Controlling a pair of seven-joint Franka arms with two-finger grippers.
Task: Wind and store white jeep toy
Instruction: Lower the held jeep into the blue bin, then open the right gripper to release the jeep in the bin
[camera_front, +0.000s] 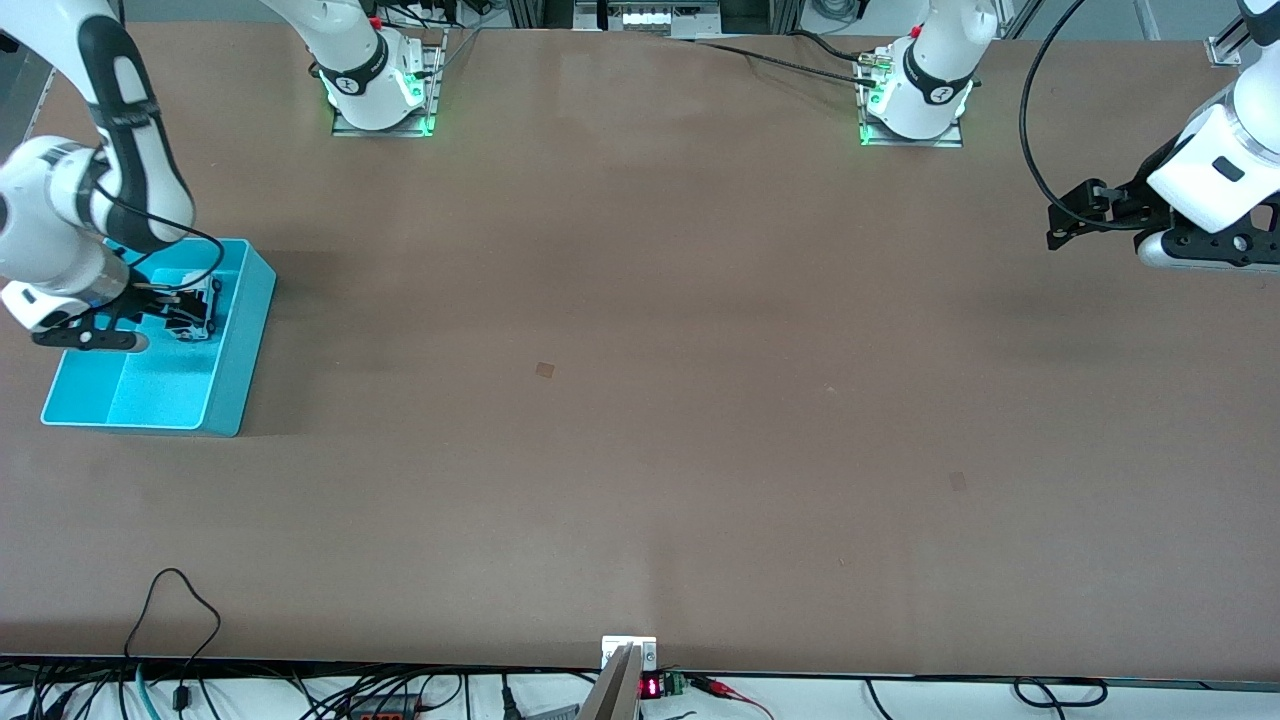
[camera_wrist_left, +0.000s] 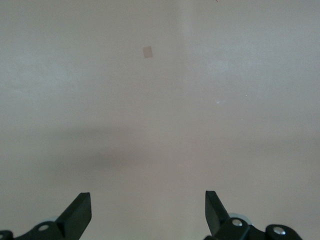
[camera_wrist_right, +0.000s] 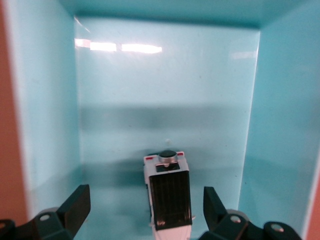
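The white jeep toy (camera_wrist_right: 167, 195) lies inside the blue bin (camera_front: 240, 330), lengthwise between the released right end effector (camera_wrist_right: 145, 210) fingers. The left end effector (camera_wrist_left: 148, 212) waits released over bare tabletop (camera_front: 640, 400).

We can read almost no text here. On the small display (camera_front: 651, 687) at the table edge nearest the front camera, red digits glow, but we cannot tell which numbers they are. On the black band (camera_front: 352, 77) around the right arm's base and on the black band (camera_front: 941, 88) around the left arm's base there is a small white mark, too small for us to read.
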